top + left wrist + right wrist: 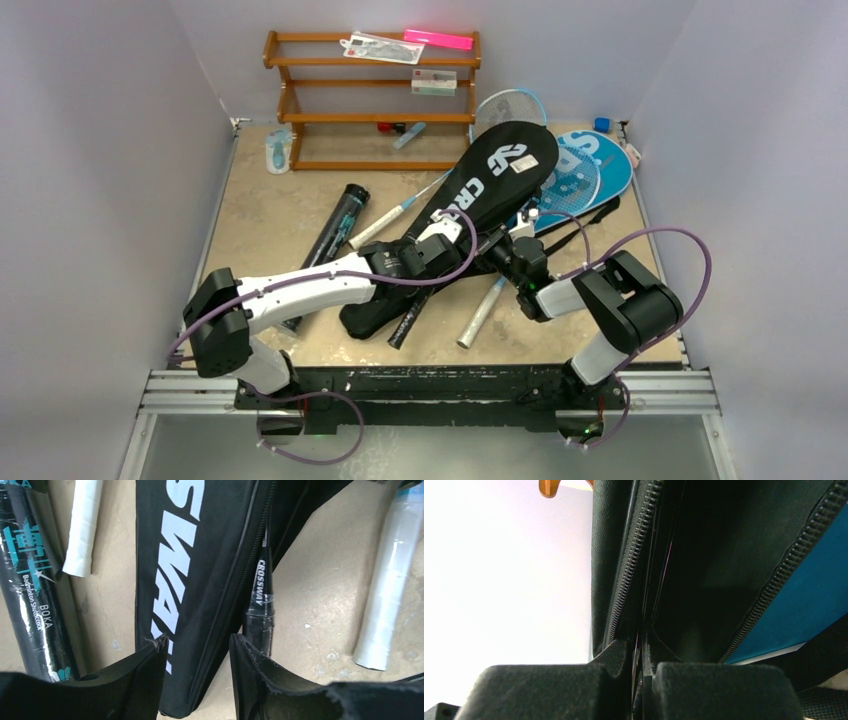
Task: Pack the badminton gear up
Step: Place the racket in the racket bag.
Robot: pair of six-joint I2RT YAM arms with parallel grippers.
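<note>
**Black cover** (500,170): laid diagonally across the middle of the table (270,215), wide end far right, narrow end near left. White "CROSSWAY" lettering is shown on top.

**Black racket** (410,325): the handle is seen poking out of the cover's zipper side, beside the narrow end, toward the near edge. Its shaft (260,587) lies along the cover's zipper side.

**Left gripper** (443,232): held over the cover's narrow half. The fingers (135,680) are parted and released. The cover is seen beneath and between them, with bare table showing beside the right finger.

**Right gripper** (517,255): placed at the cover's right edge. The fingers (549,690) are clenched on a thin black fold of the cover by its zipper.

**Tube** (335,235): laid on the table left of the cover, apart from it.

**White handles**: one (385,222) lies between tube and cover. Another (480,312) lies near the right side of the cover's narrow end.

**Light-blue racket head** (510,105): seen at the far end, partly hidden under the cover.

**Blue cover** (600,165): laid at the far right, just beside the black cover's wide end.

**Rack** (375,100): stood against the far wall, with a pink bar (438,40) on its top tier.
</note>
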